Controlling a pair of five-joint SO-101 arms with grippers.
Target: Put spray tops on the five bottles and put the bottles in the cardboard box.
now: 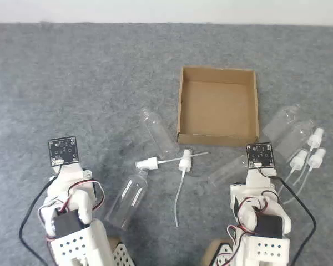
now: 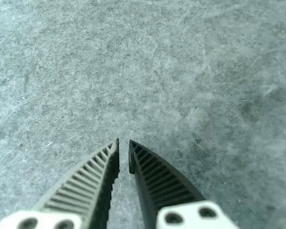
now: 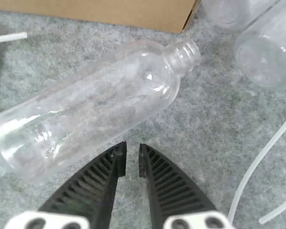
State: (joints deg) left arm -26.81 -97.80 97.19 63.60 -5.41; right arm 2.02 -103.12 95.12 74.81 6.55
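You're looking at cardboard box [image 1: 217, 105] sitting upper centre, bottles [image 1: 127, 198] lying outside it at lower left and right, spray tops [image 1: 185, 160] lying loose between. Left gripper [image 2: 123, 143] and right gripper [image 3: 132, 150] both sitting nearly together, gripping nothing.

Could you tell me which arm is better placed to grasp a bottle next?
Probably the right: the right gripper sits just beside a lying uncapped bottle near the cardboard box. The left gripper points at carpet.

Grey carpet-like table surface [image 1: 72, 77].
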